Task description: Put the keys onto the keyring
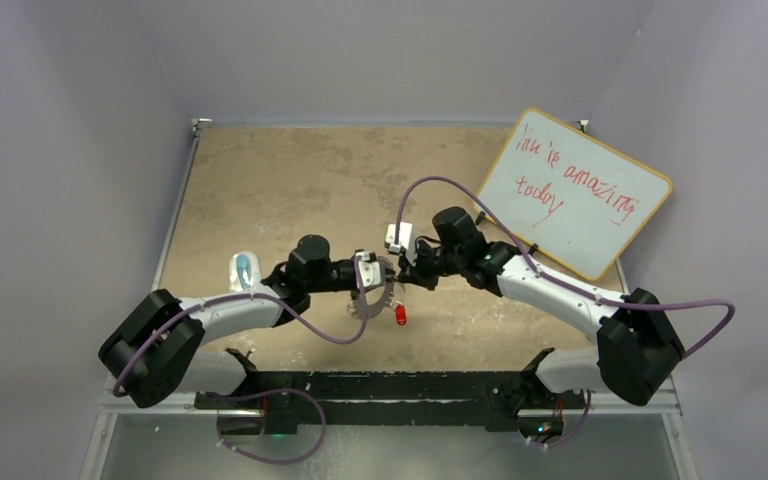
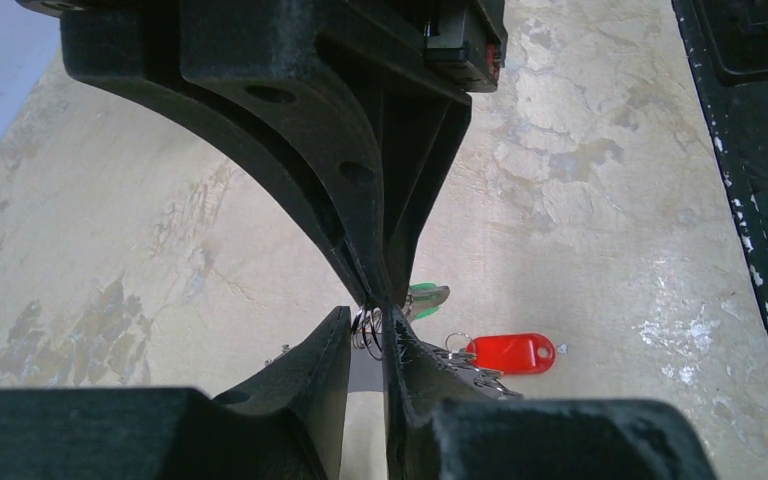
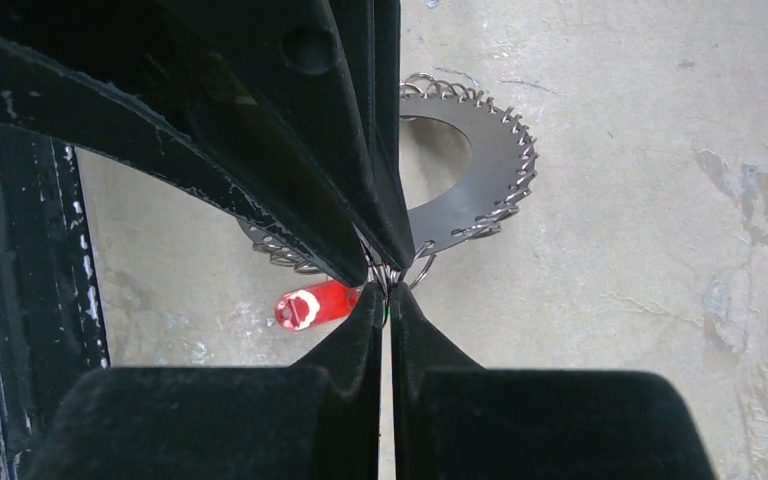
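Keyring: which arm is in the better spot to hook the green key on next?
Probably the left. The left gripper straddles a small wire loop right beside the tiny green-headed silver key. The right gripper is shut on the green key's wire loop, apparently steadying it.

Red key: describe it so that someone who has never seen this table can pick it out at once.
On the tan table, go to the middle, where the left arm and right arm meet over the fringed keyring. The red key is just off the ring's near right edge. It is the only solid red thing there; the green key shows only as a sliver.
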Action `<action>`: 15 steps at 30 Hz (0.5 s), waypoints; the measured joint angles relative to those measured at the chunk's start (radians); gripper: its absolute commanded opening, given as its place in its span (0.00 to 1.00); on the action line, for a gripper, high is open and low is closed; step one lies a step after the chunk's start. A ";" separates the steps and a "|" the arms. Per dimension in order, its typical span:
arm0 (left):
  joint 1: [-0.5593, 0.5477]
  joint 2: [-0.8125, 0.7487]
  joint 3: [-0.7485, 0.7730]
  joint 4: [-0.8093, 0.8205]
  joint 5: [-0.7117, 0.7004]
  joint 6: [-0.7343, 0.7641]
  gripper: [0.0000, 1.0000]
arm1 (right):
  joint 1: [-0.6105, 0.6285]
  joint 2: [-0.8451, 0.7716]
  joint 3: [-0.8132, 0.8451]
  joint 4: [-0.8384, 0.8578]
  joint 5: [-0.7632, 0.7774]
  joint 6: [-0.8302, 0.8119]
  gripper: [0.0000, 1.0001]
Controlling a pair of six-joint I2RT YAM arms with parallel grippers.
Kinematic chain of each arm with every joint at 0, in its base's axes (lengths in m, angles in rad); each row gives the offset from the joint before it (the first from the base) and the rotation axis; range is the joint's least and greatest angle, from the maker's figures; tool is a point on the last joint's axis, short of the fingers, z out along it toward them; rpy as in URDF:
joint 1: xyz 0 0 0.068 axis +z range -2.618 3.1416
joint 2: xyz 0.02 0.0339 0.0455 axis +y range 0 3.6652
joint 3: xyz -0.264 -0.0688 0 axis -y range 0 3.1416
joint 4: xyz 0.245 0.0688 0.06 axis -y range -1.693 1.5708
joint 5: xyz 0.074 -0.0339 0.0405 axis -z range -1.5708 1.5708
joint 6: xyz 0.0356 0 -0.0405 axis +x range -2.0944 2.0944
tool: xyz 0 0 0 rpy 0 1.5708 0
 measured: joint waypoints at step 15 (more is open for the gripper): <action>0.000 -0.198 -0.042 -0.150 -0.063 0.089 0.34 | 0.000 0.002 -0.006 0.103 -0.055 -0.085 0.00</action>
